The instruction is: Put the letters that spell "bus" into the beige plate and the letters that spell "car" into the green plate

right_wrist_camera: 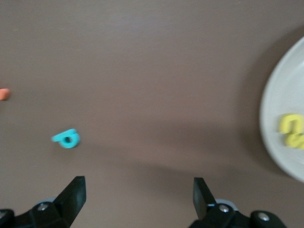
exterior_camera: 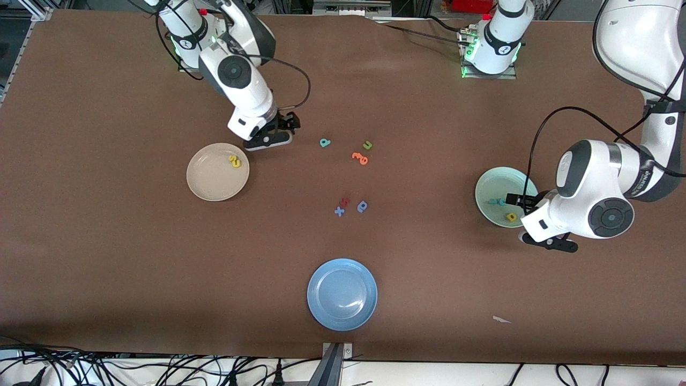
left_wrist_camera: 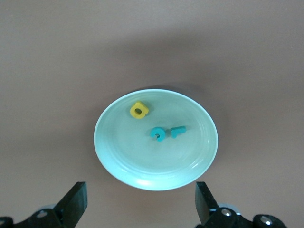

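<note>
The green plate (left_wrist_camera: 156, 139) toward the left arm's end of the table already holds all three of its letters: the yellow "a" (left_wrist_camera: 138, 110), the teal "c" (left_wrist_camera: 157, 134) and the thin teal "r" (left_wrist_camera: 178, 130), the last two just beside each other. The left gripper (left_wrist_camera: 140, 202) hangs at the plate's edge with its fingers spread wide and nothing between them, so "car" looks finished.

The beige plate (exterior_camera: 217, 171) holds two yellow letters (exterior_camera: 235, 161) lying touching; they are probably the "s" and "u", though the shapes blur together. The teal "b" (right_wrist_camera: 66, 138) lies on the bare table, well apart from the plate, near the green "u" (exterior_camera: 367, 145) and an orange letter (exterior_camera: 360, 158). The right gripper (right_wrist_camera: 137, 199) is over the table between plate and "b", fingers wide and empty.

The step in hand, I judge, is fetching the "b": the right arm must move over it, descend, and pinch it cleanly.
</note>
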`<state>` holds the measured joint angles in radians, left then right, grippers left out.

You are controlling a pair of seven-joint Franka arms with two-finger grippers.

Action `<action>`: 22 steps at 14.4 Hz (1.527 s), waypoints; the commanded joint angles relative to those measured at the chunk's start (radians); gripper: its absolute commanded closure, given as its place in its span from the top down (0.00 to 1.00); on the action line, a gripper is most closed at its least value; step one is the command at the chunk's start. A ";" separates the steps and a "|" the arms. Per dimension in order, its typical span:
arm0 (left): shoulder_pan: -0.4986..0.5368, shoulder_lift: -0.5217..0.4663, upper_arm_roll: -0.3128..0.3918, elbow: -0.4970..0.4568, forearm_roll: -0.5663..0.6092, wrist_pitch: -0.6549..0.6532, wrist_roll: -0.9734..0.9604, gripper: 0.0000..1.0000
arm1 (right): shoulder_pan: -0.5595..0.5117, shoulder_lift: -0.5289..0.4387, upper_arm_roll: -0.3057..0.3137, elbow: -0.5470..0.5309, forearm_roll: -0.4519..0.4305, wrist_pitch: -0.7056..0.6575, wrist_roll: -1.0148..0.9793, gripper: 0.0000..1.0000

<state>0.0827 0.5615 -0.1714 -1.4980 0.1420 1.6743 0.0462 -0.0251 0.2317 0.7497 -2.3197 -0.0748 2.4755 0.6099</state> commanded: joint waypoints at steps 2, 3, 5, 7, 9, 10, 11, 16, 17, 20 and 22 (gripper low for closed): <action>0.031 -0.145 0.042 -0.102 -0.122 -0.016 0.023 1.00 | 0.164 0.104 -0.090 0.003 -0.006 0.147 0.135 1.00; 0.002 -0.200 0.082 -0.149 -0.154 -0.004 0.033 1.00 | 0.184 0.136 -0.096 0.003 -0.026 0.186 0.164 1.00; -0.087 -0.317 0.198 -0.247 -0.196 0.039 0.040 1.00 | 0.238 0.187 -0.156 0.008 -0.110 0.242 0.223 1.00; -0.112 -0.415 0.240 -0.284 -0.205 0.048 0.037 1.00 | 0.312 0.230 -0.205 0.043 -0.166 0.264 0.312 1.00; -0.141 -0.497 0.265 -0.283 -0.203 0.047 0.027 1.00 | 0.353 0.258 -0.234 0.077 -0.198 0.264 0.358 1.00; -0.173 -0.527 0.297 -0.275 -0.203 0.045 0.024 1.00 | 0.367 0.267 -0.236 0.089 -0.198 0.263 0.376 1.00; -0.198 -0.551 0.323 -0.265 -0.205 0.045 0.024 1.00 | 0.378 0.273 -0.239 0.103 -0.200 0.261 0.395 1.00; -0.221 -0.565 0.325 -0.254 -0.161 0.083 0.021 1.00 | 0.436 0.320 -0.283 0.151 -0.226 0.260 0.421 0.99; -0.222 -0.563 0.326 -0.260 -0.160 0.097 0.021 1.00 | 0.444 0.334 -0.286 0.158 -0.252 0.260 0.438 0.99; -0.218 -0.561 0.320 -0.251 -0.160 0.084 0.026 1.00 | 0.459 0.360 -0.306 0.184 -0.347 0.260 0.510 0.98; -0.199 -0.560 0.319 -0.251 -0.160 0.068 0.034 1.00 | 0.459 0.367 -0.311 0.190 -0.371 0.260 0.516 0.98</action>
<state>-0.1235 0.0088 0.1415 -1.7440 -0.0376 1.7498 0.0647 0.4166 0.5718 0.4552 -2.1629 -0.4043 2.7368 1.0982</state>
